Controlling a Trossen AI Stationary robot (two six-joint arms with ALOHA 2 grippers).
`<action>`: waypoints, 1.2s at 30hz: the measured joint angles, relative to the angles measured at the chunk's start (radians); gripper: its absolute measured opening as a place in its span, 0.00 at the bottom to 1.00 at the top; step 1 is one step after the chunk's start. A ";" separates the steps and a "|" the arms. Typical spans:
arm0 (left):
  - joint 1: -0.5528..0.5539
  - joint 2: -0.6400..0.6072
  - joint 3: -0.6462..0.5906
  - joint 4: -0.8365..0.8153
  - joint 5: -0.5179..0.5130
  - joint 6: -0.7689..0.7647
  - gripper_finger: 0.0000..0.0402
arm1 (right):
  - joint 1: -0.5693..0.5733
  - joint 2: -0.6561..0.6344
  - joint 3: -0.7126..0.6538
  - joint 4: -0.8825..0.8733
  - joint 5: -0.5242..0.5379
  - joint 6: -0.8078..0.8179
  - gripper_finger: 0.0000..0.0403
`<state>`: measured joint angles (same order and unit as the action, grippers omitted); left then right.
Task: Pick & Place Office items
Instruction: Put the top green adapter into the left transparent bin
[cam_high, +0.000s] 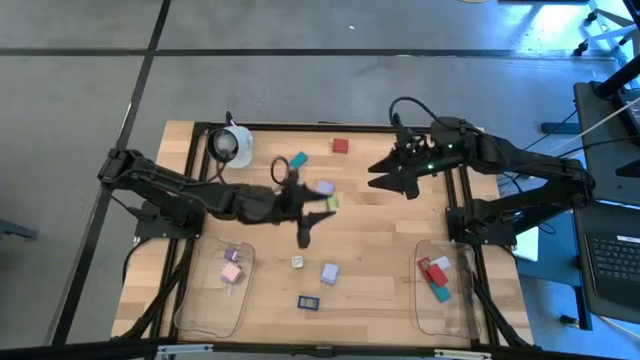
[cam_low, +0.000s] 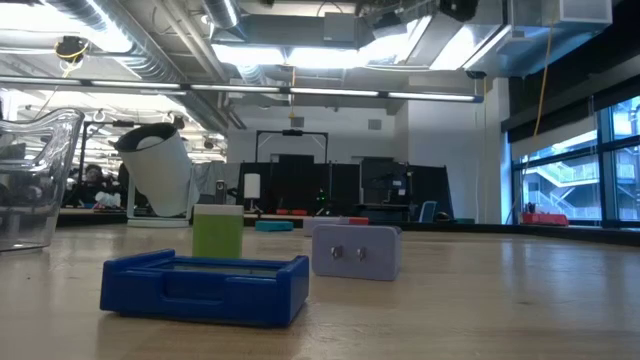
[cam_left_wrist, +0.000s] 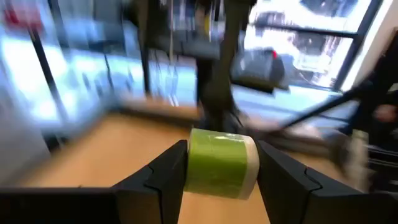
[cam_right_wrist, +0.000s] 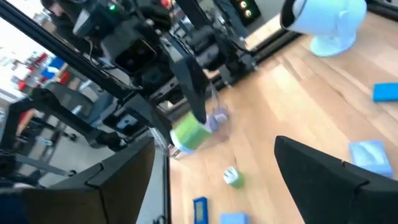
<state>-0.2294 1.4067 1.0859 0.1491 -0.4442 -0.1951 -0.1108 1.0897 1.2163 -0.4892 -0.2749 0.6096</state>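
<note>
tabletop (cam_high: 370, 250): wooden, and everything's scattered over it, so there's room to come in from above on most pieces.

clear trays (cam_high: 445, 300): one by each near corner. The right one already has a red and a teal piece in it, the left one a couple of pinkish ones.

right tool (cam_high: 392, 178): hanging over the far-right part of the tabletop, fingers spread wide, nothing in them.

left tool (cam_left_wrist: 217, 171): mid-tabletop, clamped on the green block (cam_left_wrist: 219, 163), one finger on each flat side. It looks lifted clear of the wood.

green block: I'd guess light and rigid, probably smooth plastic or rubber, so a bit slippery. Squeezing the two flat faces dead centre, like now, seems the safe way; a corner grab would likely twist it.

dark blue piece (cam_low: 205, 288): low and flat, near the front edge. Take it across the short width.

lavender piece (cam_low: 357, 250): small and blocky, sitting just beside the blue one. Looks easy from the sides.
</note>
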 joint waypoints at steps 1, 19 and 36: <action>-0.012 -0.001 0.000 -0.049 0.000 -0.097 0.41 | 0.006 0.000 0.000 -0.012 0.009 -0.008 0.83; -0.331 -0.147 0.000 -0.949 0.319 -1.148 0.42 | 0.027 0.127 -0.001 -0.098 0.137 -0.123 0.83; -0.489 0.018 -0.034 -1.248 0.333 -1.486 0.42 | 0.027 0.196 -0.001 -0.095 0.132 -0.143 0.83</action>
<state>-0.7181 1.4244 1.0518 -1.0994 -0.1116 -1.6810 -0.0837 1.2858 1.2152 -0.5838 -0.1425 0.4664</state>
